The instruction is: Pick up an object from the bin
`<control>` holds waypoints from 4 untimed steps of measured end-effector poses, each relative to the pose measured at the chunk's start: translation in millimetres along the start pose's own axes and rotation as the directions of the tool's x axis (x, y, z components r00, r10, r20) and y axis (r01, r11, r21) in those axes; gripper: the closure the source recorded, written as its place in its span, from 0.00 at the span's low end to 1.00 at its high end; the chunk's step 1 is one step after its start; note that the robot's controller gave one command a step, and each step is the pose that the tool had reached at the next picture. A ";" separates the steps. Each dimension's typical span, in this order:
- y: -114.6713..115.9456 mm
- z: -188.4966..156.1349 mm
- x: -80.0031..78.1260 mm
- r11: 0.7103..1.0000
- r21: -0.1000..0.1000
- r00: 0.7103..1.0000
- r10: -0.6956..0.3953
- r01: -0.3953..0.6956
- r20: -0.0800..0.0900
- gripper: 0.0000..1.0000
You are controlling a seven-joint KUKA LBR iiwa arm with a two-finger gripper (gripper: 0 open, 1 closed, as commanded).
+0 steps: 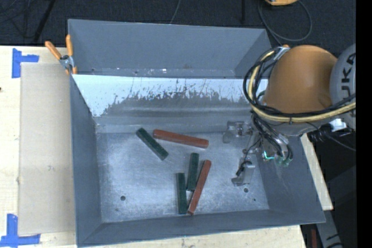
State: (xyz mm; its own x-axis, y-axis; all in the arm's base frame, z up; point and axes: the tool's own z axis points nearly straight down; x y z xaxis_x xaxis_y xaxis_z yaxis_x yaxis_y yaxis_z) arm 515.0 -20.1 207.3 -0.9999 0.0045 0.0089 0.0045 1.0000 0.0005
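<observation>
My gripper [238,153] hangs low at the right side of the bin, open, with one fingertip toward the back wall and the other toward the front. Nothing is between its fingers. Just to its left, a reddish-brown bar [199,185] lies slanted on the bin floor beside a short dark green bar [192,164]. Further back a longer reddish-brown bar [181,138] lies almost level, its right end a short way from the rear fingertip.
Another dark green bar [182,193] lies upright in the picture left of the slanted brown one. One more dark green bar [152,143] lies slanted at centre left. The arm's orange dome and cables hang over the bin's right rim.
</observation>
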 end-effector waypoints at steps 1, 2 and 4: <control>31.5 129.1 17.2 0.959 0.001 0.959 -0.284 0.284 0.004 0.00; 31.1 126.7 15.8 0.959 0.003 0.959 -0.284 0.284 0.008 1.00; 63.3 137.2 -3.0 0.827 0.006 0.827 -0.562 0.562 0.010 0.00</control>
State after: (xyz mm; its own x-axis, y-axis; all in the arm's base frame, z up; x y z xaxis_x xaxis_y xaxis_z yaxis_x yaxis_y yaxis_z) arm 517.1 43.2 70.2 -0.8295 -0.5585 -0.0024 -0.5585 0.8295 -0.0008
